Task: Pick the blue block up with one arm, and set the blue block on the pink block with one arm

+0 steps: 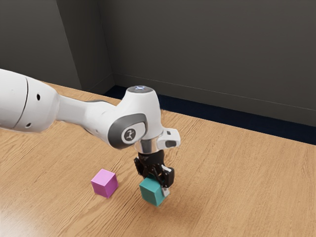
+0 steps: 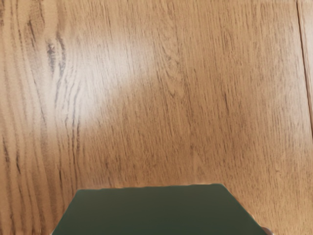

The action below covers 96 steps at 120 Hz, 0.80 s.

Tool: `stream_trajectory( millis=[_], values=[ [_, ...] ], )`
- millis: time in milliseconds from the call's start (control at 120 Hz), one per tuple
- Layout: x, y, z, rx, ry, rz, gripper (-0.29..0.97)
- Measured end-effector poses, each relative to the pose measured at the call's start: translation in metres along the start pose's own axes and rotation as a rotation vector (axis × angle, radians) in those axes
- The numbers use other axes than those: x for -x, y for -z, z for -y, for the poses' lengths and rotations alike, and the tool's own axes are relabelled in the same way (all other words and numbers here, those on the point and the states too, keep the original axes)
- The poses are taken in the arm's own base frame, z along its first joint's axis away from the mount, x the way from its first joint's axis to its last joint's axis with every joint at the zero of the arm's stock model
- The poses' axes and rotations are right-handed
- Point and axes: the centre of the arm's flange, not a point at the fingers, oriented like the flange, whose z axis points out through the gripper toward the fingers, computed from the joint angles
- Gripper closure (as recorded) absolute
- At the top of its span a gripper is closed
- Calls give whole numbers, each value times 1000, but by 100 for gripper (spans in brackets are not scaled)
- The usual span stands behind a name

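Black two-finger end effector (image 1: pixel 157 183) pinching the small teal-blue rigid cube (image 1: pixel 151 192) by opposite flat faces, apparently just above the wooden tabletop (image 1: pixel 237 168), near the pink-violet cube (image 1: pixel 104 182). Probably light, stiff and smooth-sided, so a centred grip should resist twisting.

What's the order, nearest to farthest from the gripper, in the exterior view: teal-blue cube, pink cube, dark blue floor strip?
1. Teal-blue cube: gripped between the black two-finger gripper's fingers.
2. Pink cube: on the wooden table, toward the exterior view's left.
3. Dark blue floor strip: past the table's far edge.
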Motion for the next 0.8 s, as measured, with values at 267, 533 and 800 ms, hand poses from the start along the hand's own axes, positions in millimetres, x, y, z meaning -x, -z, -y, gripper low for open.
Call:
stream_trajectory(
  millis=[267,533,800],
  values=[
    [5,13,59,2,-29,25,34],
    [20,27,113,8,-46,39,34],
    [32,33,155,-9,-74,67,34]
  ],
)
